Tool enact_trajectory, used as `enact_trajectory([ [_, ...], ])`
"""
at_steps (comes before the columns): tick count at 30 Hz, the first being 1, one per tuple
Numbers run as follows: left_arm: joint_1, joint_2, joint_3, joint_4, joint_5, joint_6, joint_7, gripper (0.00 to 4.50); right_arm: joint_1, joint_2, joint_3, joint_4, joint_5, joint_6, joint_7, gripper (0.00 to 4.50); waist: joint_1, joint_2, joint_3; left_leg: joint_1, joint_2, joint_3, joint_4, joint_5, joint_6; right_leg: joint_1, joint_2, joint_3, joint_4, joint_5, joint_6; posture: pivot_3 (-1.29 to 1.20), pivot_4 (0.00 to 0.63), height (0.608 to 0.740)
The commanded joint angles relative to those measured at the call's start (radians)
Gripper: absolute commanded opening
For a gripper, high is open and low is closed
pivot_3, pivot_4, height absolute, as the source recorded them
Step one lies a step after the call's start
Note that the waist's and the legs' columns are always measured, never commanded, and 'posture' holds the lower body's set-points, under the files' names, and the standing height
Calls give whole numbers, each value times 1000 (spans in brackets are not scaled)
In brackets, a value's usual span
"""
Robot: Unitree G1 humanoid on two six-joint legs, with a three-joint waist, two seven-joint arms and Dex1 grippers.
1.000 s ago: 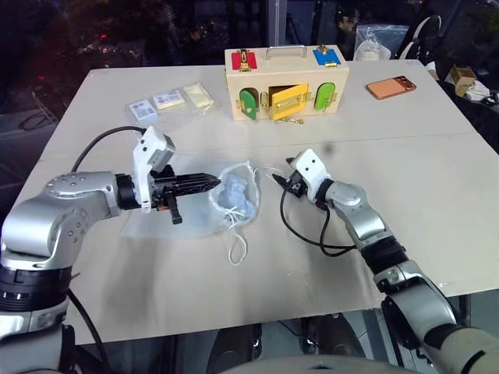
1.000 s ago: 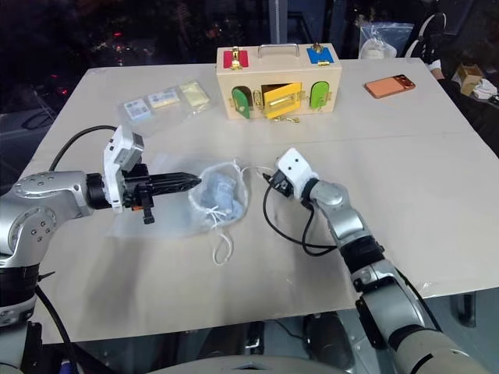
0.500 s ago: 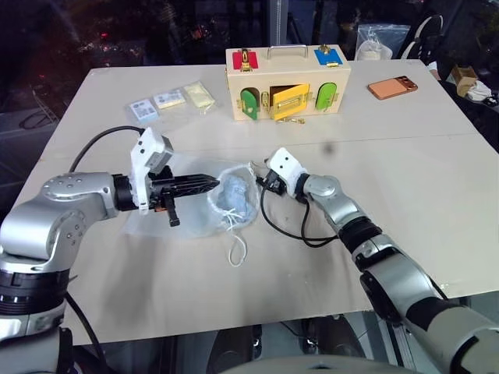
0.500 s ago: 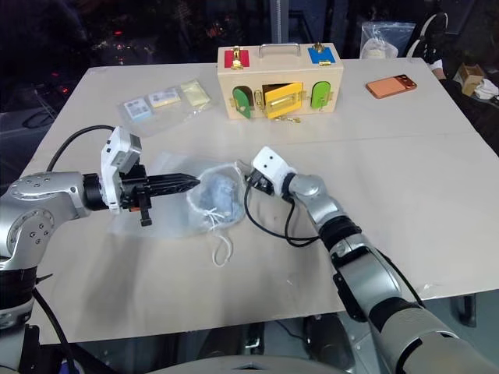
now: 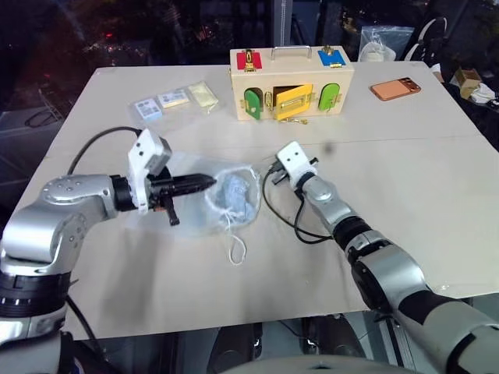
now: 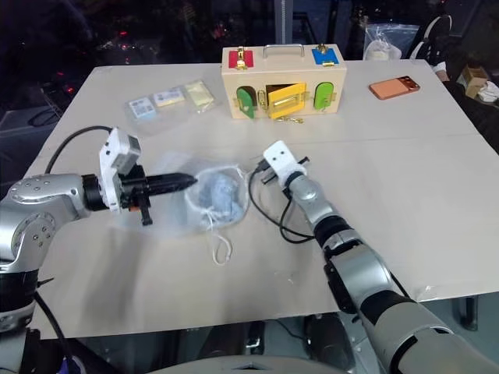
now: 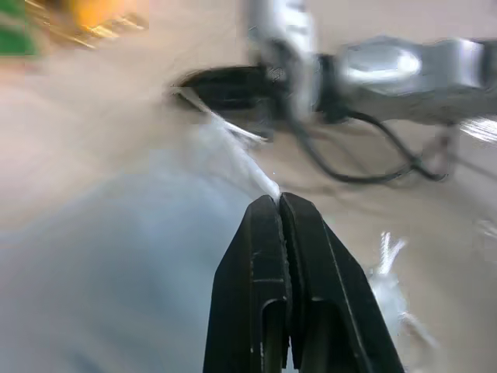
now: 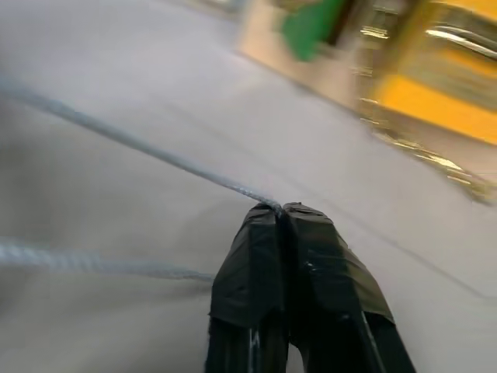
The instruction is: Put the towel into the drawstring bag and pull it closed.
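1. The surface (image 5: pixel 437 195) is a pale beige board, creased across its middle.
2. Near its centre lies the bag (image 5: pixel 226 204), the towel (image 5: pixel 237 192) inside, a cord looping toward the near edge.
3. At the back stands a wooden latch box (image 5: pixel 291 82).
4. Left of it lie clear packets (image 5: pixel 173 100).
5. Right of it lies an orange phone (image 5: pixel 395 89).

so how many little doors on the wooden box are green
2: one green door at the left end of the wooden box front, one green door at the right end, the open yellow door between.
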Motion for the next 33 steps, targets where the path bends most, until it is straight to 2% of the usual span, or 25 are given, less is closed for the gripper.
enact_trajectory([
  [1, -99, -70, -4, 58, 32, -88, 45, 0, 55, -48, -58, -200, 21, -14, -64, 19, 0, 0, 0, 0, 0, 0, 0, 0, 0, 0, 0, 0, 0, 0, 0, 0, 150, 740],
  [8, -281, -158, -137, 277, 155, -219, -19, 0, 262, -53, -97, -801, 101, 271, -10, 19, -7, 0, 0, 0, 1, 4, 0, 0, 0, -1, 3, 0, -1, 0, 1, 0, 150, 740],
  [11, -327, -170, -160, 341, 133, -162, -79, 0, 309, -33, -70, -964, 114, 386, 15, 19, -11, 0, 0, 1, 2, 5, 0, 0, 0, -1, 4, 2, 0, 0, 1, 0, 150, 740],
  [12, -313, -156, -157, 323, 113, -145, -115, 527, 318, -26, -60, -1000, 114, 415, 19, 0, -12, 0, 0, 0, 2, 5, 0, 0, 0, -2, 4, 2, 0, 0, 1, 0, 150, 740],
  [13, -288, -140, -149, 304, 105, -130, -132, 855, 326, -18, -52, -1028, 114, 438, 22, 0, -13, 0, 0, 1, 3, 6, 0, 0, 0, -3, 5, 3, 1, 0, 1, 0, 150, 740],
  [14, -267, -130, -141, 291, 108, -127, -132, 1190, 331, -12, -46, -1047, 116, 456, 25, 0, -13, 0, 0, 0, 3, 7, 0, 0, 0, -5, 5, 4, 2, 0, 1, 0, 150, 740],
  [15, -241, -125, -126, 288, 120, -118, -100, 1714, 335, -7, -42, -1059, 117, 468, 30, 0, -13, 0, 0, 0, 4, 8, 0, 0, 0, -5, 6, 5, 2, 0, 1, 0, 150, 740],
  [16, -203, -115, -113, 275, 120, -108, -89, 2250, 337, -3, -39, -1067, 118, 477, 31, 0, -11, 0, 0, 0, 4, 8, -1, 0, 0, -5, 6, 5, 2, 0, 1, 0, 150, 740],
  [18, -83, -76, -104, 220, 135, -144, -117, 3005, 341, 0, -36, -1075, 119, 492, 31, 0, -12, 0, 0, 0, 4, 8, -1, 0, 0, -6, 5, 5, 2, 0, 1, 0, 150, 740],
  [19, -25, -64, -94, 191, 133, -156, -129, 3560, 343, 0, -35, -1078, 118, 495, 31, 0, -11, 0, 0, 0, 4, 8, -1, 0, 0, -6, 5, 6, 1, 0, 1, 0, 150, 740],
  [22, 94, -55, -72, 124, 128, -188, -128, 3560, 345, -6, -36, -1080, 118, 502, 38, 0, -4, 0, 0, -1, 4, 9, -1, 0, 0, -6, 4, 7, 1, 0, 1, 0, 150, 740],
  [26, 181, -73, -81, 72, 174, -257, -92, 3560, 346, -20, -39, -1079, 120, 510, 53, 0, 10, 0, 0, -2, 3, 6, -1, 0, 0, -6, 2, 6, 0, 0, 0, 0, 150, 740],
  [28, 198, -93, -108, 87, 256, -339, -29, 3560, 346, -25, -43, -1075, 122, 510, 59, 0, 13, 0, 0, -1, 3, 6, -1, 0, 0, -6, 2, 6, 0, 0, -1, 0, 150, 740],
  [32, 164, -199, -170, 153, 360, -384, 106, 3560, 350, -34, -50, -1072, 126, 516, 67, 0, 19, 0, 0, -1, 3, 6, -1, 0, 1, -5, 3, 6, 1, 0, 0, 0, 150, 740],
  [33, 159, -214, -182, 164, 377, -389, 124, 3321, 351, -35, -51, -1073, 126, 517, 68, 0, 18, -1, -1, -1, 3, 6, -1, 0, 1, -5, 3, 6, 1, 0, 0, 0, 150, 740],
])
